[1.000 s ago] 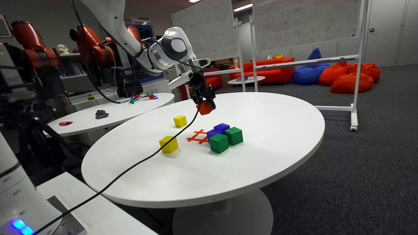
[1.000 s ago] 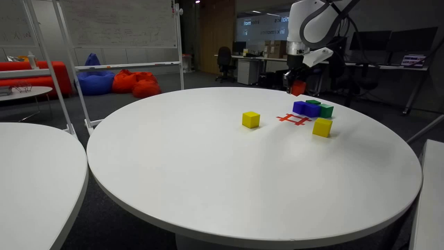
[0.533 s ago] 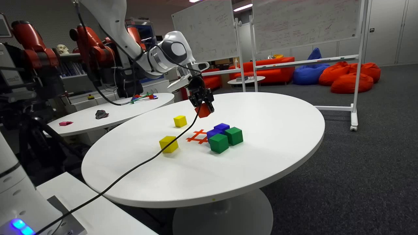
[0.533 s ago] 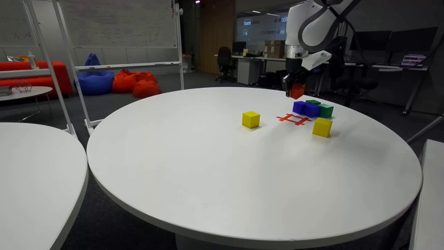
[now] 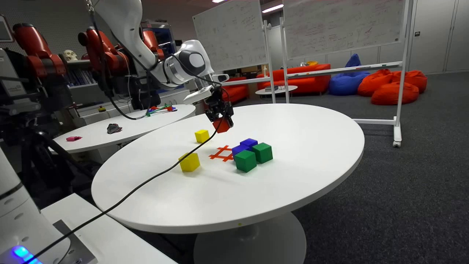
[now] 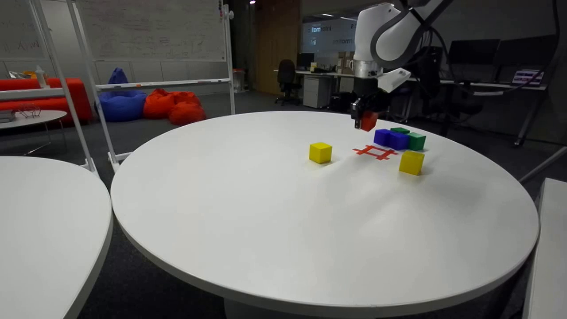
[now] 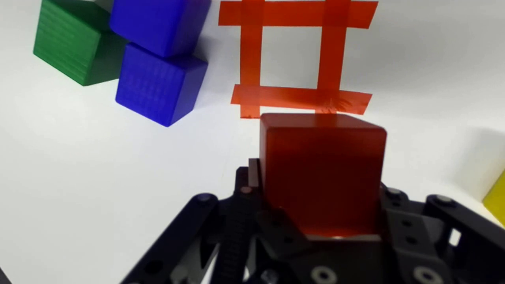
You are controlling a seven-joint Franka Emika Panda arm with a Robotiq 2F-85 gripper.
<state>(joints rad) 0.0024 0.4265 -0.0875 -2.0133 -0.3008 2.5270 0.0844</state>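
Note:
My gripper (image 7: 319,185) is shut on a red cube (image 7: 323,169), with a finger on each side of it. In both exterior views the red cube (image 5: 221,126) (image 6: 369,121) is held in the air, slightly tilted, above the white table. A hash-shaped frame of red tape (image 7: 250,55) lies on the table just beyond the cube in the wrist view; the cube covers a tape end. Two blue cubes (image 7: 154,85) (image 7: 161,23) and a green cube (image 7: 75,43) sit to the left of the tape there. A second green cube (image 5: 246,161) shows in an exterior view.
Two yellow cubes (image 5: 202,136) (image 5: 189,162) stand apart on the round white table (image 5: 293,183). A black cable (image 5: 146,185) hangs from the arm across the table in an exterior view. Another white table (image 6: 48,221) stands close beside it.
My gripper has moved left and a little lower in both exterior views, with the red cube still in it. The cubes on the table have not moved.

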